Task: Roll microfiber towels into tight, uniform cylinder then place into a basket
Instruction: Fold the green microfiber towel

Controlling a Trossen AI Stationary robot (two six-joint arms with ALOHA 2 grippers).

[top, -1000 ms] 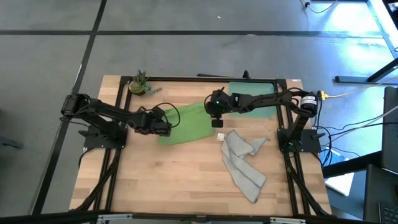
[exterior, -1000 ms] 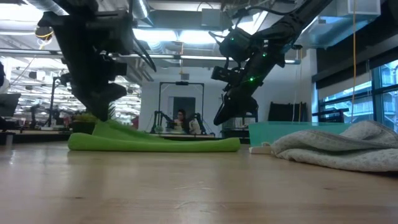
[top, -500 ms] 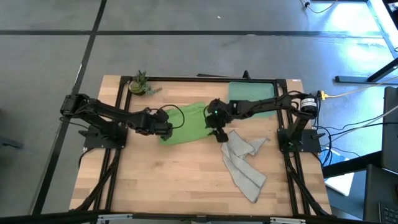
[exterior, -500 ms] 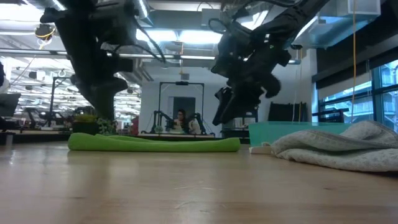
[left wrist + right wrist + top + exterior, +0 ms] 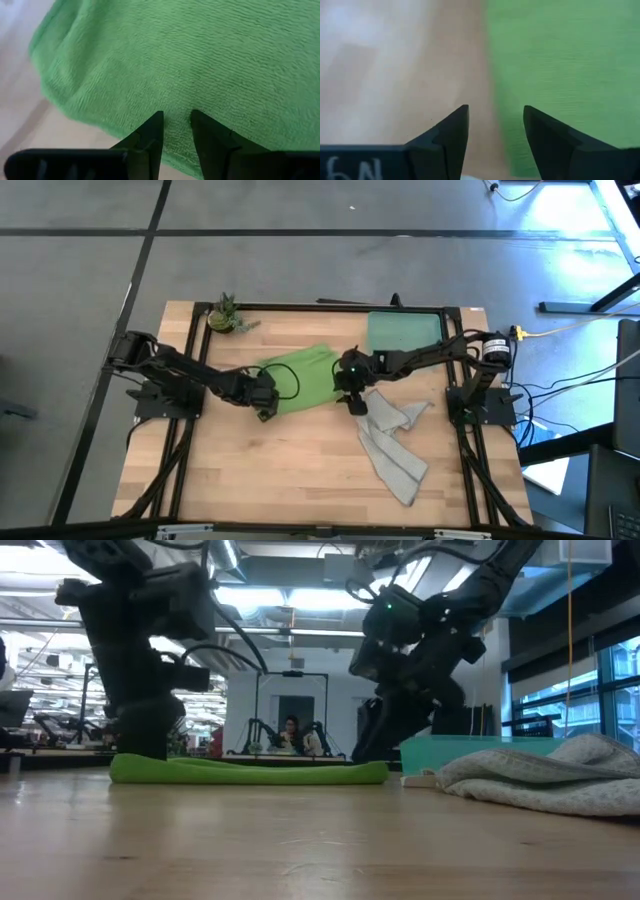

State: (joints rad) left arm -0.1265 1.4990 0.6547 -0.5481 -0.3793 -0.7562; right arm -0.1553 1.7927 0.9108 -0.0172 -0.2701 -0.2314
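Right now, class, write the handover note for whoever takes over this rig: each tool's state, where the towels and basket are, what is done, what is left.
Left tool: fingers slightly apart over the near left edge of the green towel, nothing gripped.
Right tool: open, straddling the towel's right edge, nothing gripped.
Green towel: lies flat mid-table, unrolled.
Grey towel: crumpled at right front, untouched.
Basket: far right of the table, no towel in it.
Done: nothing rolled yet.
Left: roll both towels tightly and place them in the basket.

One towel lies mid-bench, the other towel to its right, the basket behind them.
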